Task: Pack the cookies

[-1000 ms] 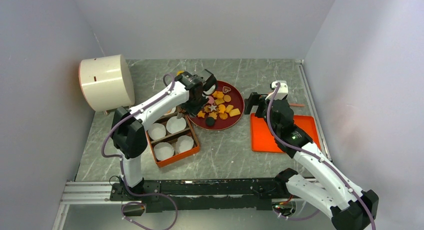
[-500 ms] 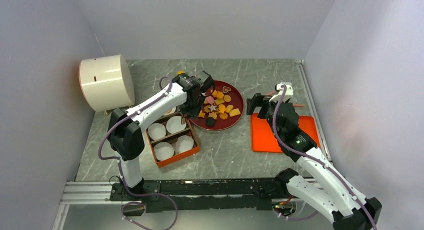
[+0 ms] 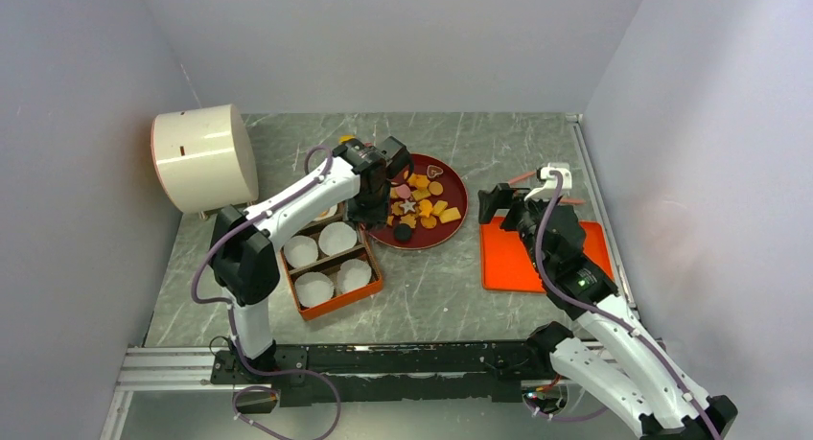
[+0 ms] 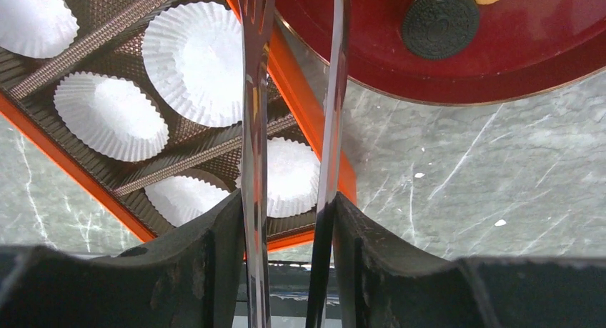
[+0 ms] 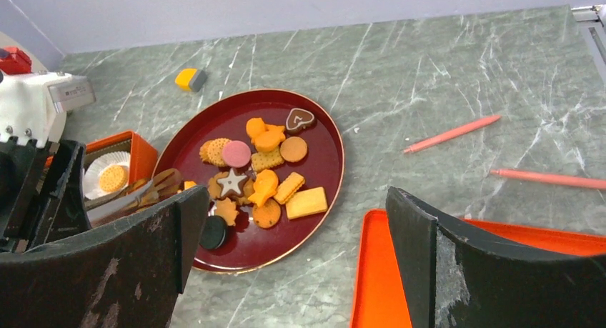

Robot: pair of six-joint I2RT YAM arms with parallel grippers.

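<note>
The cookies (image 3: 422, 205) lie on a dark red plate (image 3: 458, 186): orange and yellow pieces, a pink round, a white star and a dark round (image 5: 213, 232). They also show in the right wrist view (image 5: 264, 171). My left gripper (image 3: 382, 170) holds metal tongs (image 4: 255, 92) over the plate's left rim, next to the orange box (image 3: 331, 267) of white paper cups. The tongs' tips (image 5: 161, 181) are out of the left wrist view. One cup holds an orange cookie (image 5: 113, 178). My right gripper (image 3: 494, 202) is open and empty, right of the plate.
A white cylinder container (image 3: 203, 157) lies on its side at the back left. An orange lid (image 3: 503, 258) lies flat under my right arm. Two pink sticks (image 5: 451, 133) lie on the marble behind it. A small yellow and grey block (image 5: 191, 78) sits behind the plate.
My right arm has moved only slightly to the right. My left gripper with the tongs has shifted slightly toward the front.
</note>
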